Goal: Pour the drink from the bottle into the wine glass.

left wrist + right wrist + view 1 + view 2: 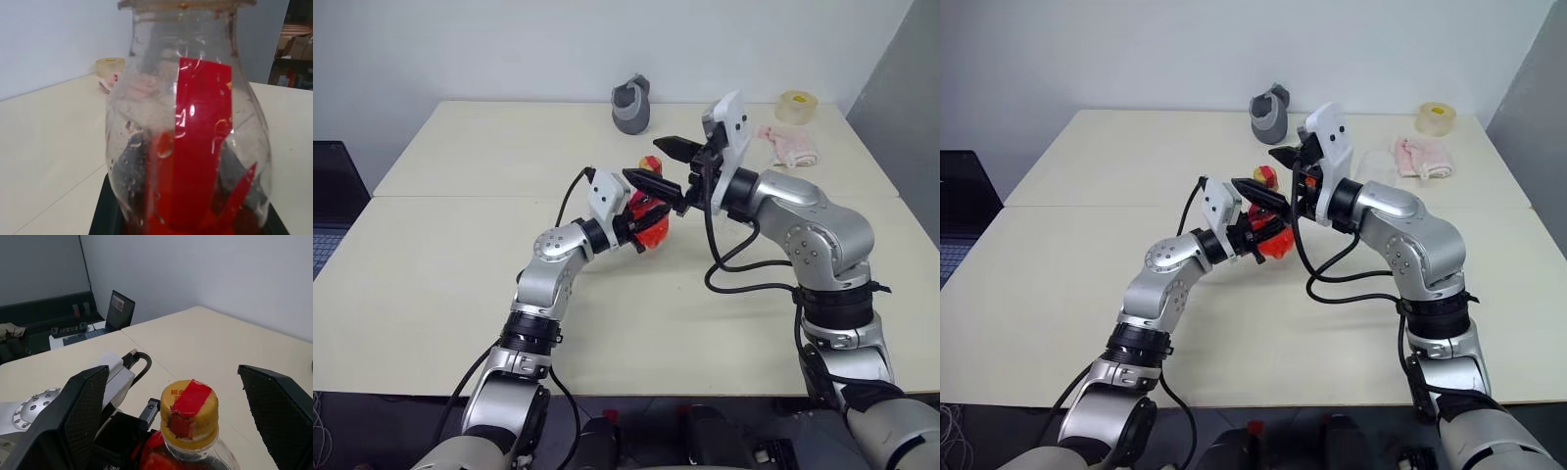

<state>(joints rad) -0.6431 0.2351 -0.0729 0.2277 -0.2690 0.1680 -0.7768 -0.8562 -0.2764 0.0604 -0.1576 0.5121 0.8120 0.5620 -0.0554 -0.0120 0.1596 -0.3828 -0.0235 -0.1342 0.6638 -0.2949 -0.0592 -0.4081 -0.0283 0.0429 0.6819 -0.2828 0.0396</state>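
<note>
My left gripper (638, 221) is shut on the lower body of the bottle (651, 227) and holds it upright over the middle of the table. The bottle (188, 137) is clear plastic with a red label strip, and the red-orange drink (654, 235) sits in its lower part. The yellow-orange cap (190, 406) carries a piece of red tape. At the height of that cap my right gripper (171, 372) stands open, one black finger (85, 401) on each side and apart from it. I cannot make out the wine glass in these views.
A grey cup-like object (632, 103) stands at the back of the table (440, 294). A tape roll (793, 106) and a pink cloth (788, 145) lie at the back right. A laptop (120, 308) sits off the table's left side.
</note>
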